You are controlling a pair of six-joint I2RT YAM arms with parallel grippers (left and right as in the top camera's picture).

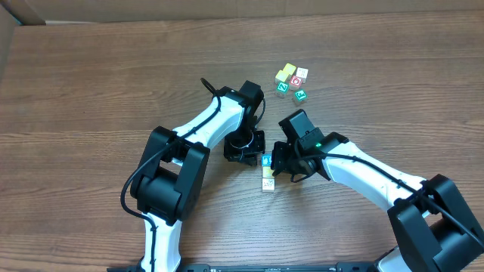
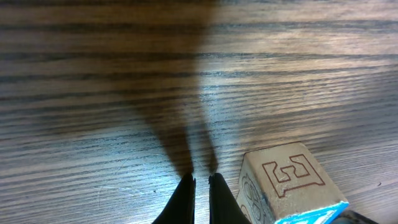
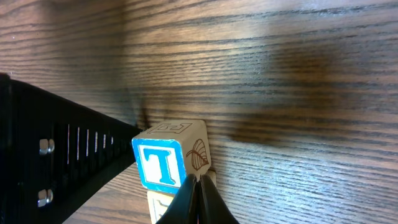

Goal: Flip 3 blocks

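Three blocks lie in a short row on the table between the arms: a blue-faced block (image 1: pixel 267 160), a cream-white one (image 1: pixel 268 172) and a pale yellow one (image 1: pixel 268 185). My left gripper (image 1: pixel 252 153) is shut and holds nothing, its tips on the wood just left of the blue-faced block (image 2: pixel 289 183), which shows an outlined E. My right gripper (image 1: pixel 278 166) is also shut, its tips (image 3: pixel 198 182) pressed against the leaf-printed side of the blue T block (image 3: pixel 163 163). A pale block (image 3: pixel 163 206) sits right beside that one, partly hidden.
A cluster of other cubes sits at the back right: a bright yellow one (image 1: pixel 286 73), a red-marked one (image 1: pixel 298 79) and green-marked ones (image 1: pixel 283 88). The left gripper's black body (image 3: pixel 62 155) stands close to the T block's other side. A cardboard edge (image 1: pixel 15 15) lines the table's far side.
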